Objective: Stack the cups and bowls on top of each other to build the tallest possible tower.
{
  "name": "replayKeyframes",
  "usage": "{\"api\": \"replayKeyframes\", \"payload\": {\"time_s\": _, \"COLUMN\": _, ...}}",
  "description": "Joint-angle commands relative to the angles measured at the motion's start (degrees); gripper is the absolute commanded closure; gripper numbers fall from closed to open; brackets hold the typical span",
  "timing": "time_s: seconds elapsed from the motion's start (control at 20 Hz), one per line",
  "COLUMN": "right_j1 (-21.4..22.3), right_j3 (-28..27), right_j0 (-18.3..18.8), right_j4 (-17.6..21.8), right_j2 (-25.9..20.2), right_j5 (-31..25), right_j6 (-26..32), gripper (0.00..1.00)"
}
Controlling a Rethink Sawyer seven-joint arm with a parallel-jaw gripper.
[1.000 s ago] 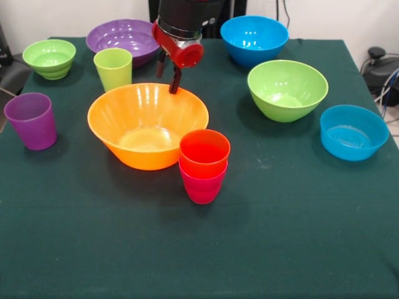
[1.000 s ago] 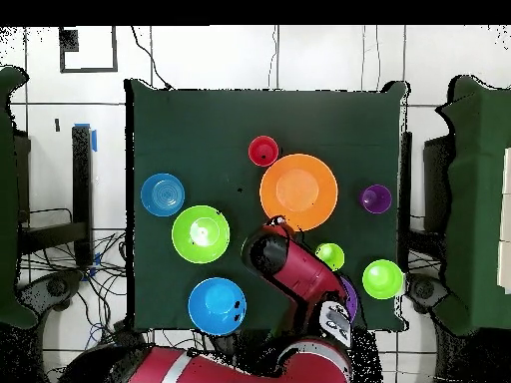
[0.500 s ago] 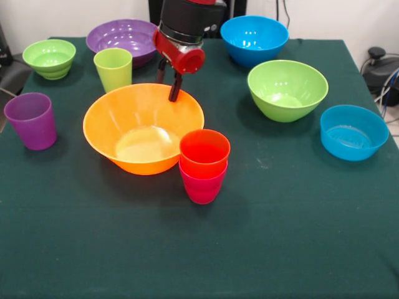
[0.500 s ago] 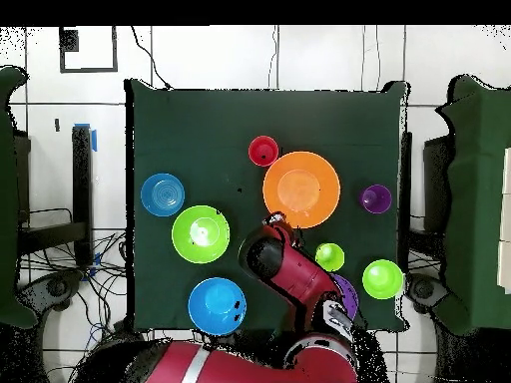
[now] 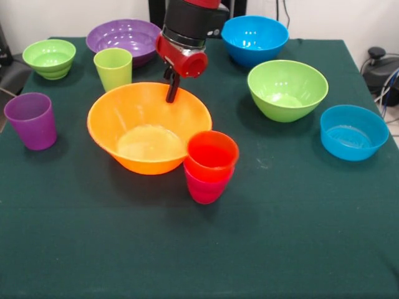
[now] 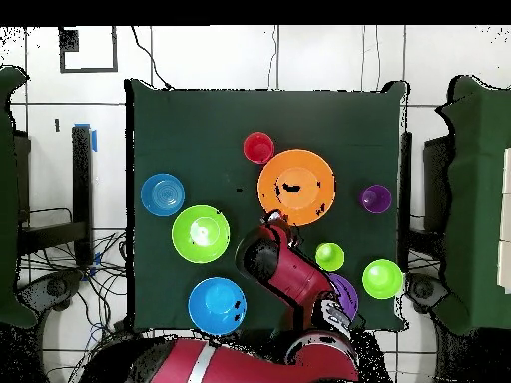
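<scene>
Front view: my gripper (image 5: 169, 94) is pinched on the far rim of the big orange bowl (image 5: 149, 128), fingers closed on the wall, one inside, one outside. Compared with half a second back the bowl has slid toward the two-cup stack and now presses its near-right rim against the orange cup (image 5: 212, 156), which sits in the red-pink cup (image 5: 206, 187); that stack has tipped and shifted a bit to the right, where it stood straight a second ago. The bowl still sits flat on the table. Judgement: I'm dragging more than lifting, and another push could topple the only tower started, so I need height before moving across. Purple cup (image 5: 31, 120) at the left edge, lime cup (image 5: 113, 68) behind the orange bowl, purple bowl (image 5: 123, 37), small ribbed green bowl (image 5: 50, 58), far blue bowl (image 5: 254, 38), medium green bowl (image 5: 287, 88) and right blue bowl (image 5: 353, 131) all unmoved. Overhead view: orange bowl (image 6: 296, 187) touches the cup stack (image 6: 258, 147), which has been nudged up-left versus earlier; my gripper (image 6: 274, 219) is at the bowl's lower rim. Tower is two cups only, most pieces loose on the green table (image 6: 200, 110)
</scene>
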State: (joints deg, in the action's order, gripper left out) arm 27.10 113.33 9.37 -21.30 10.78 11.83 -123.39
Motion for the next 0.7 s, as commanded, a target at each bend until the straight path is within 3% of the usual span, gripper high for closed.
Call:
{"api": "replayKeyframes", "payload": {"time_s": 0.05, "right_j1": -3.6, "right_j3": 1.3, "right_j0": -2.5, "right_j4": 0.9, "right_j2": -5.4, "right_j5": -1.7, "right_j6": -9.1, "gripper": 1.0}}
{"api": "replayKeyframes", "payload": {"time_s": 0.7, "right_j1": -1.2, "right_j3": 3.7, "right_j0": -2.6, "right_j4": -1.2, "right_j2": -6.4, "right_j5": -7.1, "right_j6": -12.3, "gripper": 1.0}}
